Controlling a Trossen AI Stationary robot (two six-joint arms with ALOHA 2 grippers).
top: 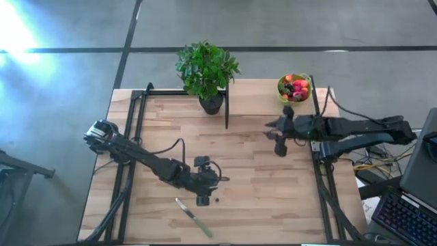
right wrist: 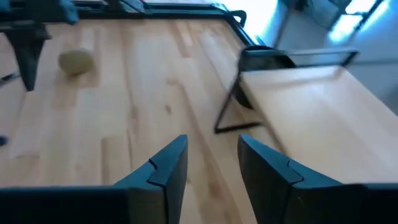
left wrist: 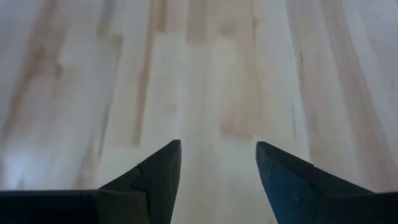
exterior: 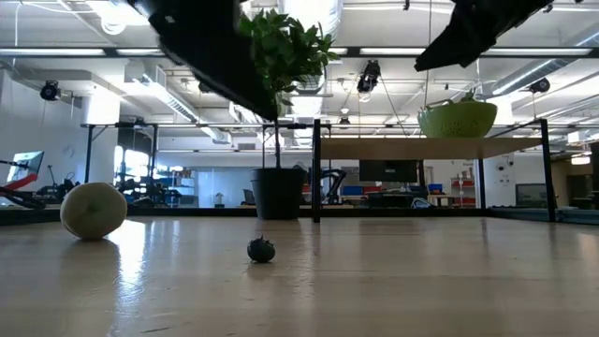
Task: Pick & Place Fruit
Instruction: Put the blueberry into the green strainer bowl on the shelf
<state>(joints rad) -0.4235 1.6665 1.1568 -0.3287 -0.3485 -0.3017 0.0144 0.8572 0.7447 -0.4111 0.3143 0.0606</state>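
Observation:
A dull-green kiwi-like ball (exterior: 94, 211) and a small dark berry (exterior: 261, 249) rest on the wooden table. From above, the berry (top: 217, 200) lies just right of my left gripper (top: 203, 199), while the arm hides the ball. The left gripper (left wrist: 217, 146) hangs open over bare wood with nothing between its fingers. My right gripper (top: 273, 130) is open and carries nothing; it hovers at the right, in front of the shelf, and points toward the table's left. Past its fingertips (right wrist: 212, 140) the ball (right wrist: 76, 61) shows far off. Red and dark fruits (top: 295, 87) fill the lime-green bowl (top: 281, 89).
The bowl (exterior: 457, 119) stands on a raised wooden shelf (right wrist: 311, 106) at the far right. A potted plant (top: 208, 68) stands at the far middle. A green-handled knife (top: 193, 217) lies near the front edge. Black frame rails run along both table sides.

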